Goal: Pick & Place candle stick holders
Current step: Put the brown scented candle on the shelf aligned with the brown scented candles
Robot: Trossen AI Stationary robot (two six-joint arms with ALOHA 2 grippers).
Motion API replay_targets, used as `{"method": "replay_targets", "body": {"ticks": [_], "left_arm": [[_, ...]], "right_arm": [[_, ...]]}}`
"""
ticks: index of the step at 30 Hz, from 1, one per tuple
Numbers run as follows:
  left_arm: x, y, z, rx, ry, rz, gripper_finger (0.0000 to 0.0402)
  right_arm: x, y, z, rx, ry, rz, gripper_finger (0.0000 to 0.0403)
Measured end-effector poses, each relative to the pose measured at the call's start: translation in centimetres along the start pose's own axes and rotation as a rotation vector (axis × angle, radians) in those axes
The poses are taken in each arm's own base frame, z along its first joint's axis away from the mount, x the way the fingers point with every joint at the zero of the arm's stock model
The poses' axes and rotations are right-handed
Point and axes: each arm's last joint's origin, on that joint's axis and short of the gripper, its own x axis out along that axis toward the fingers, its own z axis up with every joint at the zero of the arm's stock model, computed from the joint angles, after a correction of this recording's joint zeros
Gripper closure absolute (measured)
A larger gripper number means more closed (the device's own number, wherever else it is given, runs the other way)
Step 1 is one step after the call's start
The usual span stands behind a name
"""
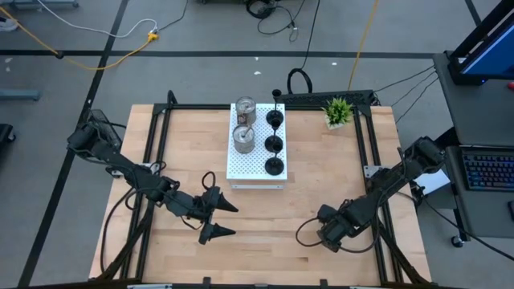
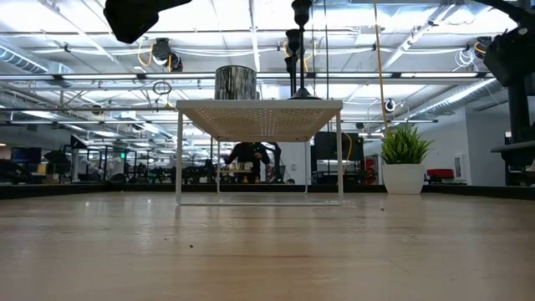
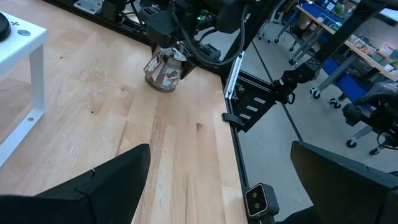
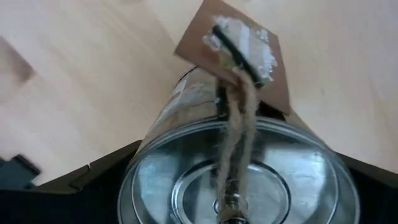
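A white perforated stand (image 1: 255, 164) near the table's middle carries two silver candle stick holders (image 1: 245, 110) (image 1: 242, 138) and three black ones (image 1: 275, 119) (image 1: 274, 144) (image 1: 275, 166) in a row. My right gripper (image 1: 325, 234) is at the near right of the table, open around a third silver holder (image 3: 163, 70) with a twine loop and a brown card tag (image 4: 233, 53). The arm hides this holder in the high view. My left gripper (image 1: 229, 218) is open and empty, near the table's front, left of the middle. My right gripper has the silver holder's round wall (image 4: 155, 168) between its two open fingers, one on each side near the upper rim. The fingers come from above, pointing down. The holder sits roughly upright under them, a little tilted, with its bottom (image 3: 160, 86) at the table; whether it rests there I cannot tell.
A small green potted plant (image 1: 338, 111) stands at the far right of the table. Black frame rails (image 1: 377, 152) run along the left and right sides. Bare wood lies between the two grippers and in front of the stand.
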Motion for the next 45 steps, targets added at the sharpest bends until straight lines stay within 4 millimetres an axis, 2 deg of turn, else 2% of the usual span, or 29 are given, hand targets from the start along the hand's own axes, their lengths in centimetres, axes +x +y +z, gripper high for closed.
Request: {"method": "replay_targets", "body": {"ticks": [8,11,20,24,45], "left_arm": [[0.0,0.0,0.0,0.013,0.000,0.000,0.0007],[0.0,0.0,0.0,0.019,0.000,0.000,0.0007],[0.0,0.0,0.0,0.019,0.000,0.000,0.0007],[0.0,0.0,0.0,0.018,0.000,0.000,0.0007],[0.0,-0.2,-0.1,0.016,0.030,-0.043,0.0007]], "right_arm": [[-0.1,1.3,0.3,-0.020,-0.039,0.130,0.0007],[-0.2,1.6,0.5,-0.090,-0.072,0.163,0.0007],[-0.2,1.7,0.6,-0.142,-0.090,0.163,0.0007],[-0.2,1.7,0.5,-0.228,-0.094,0.159,0.0007],[-0.2,1.7,0.5,-0.236,-0.095,0.159,0.0007]]}}
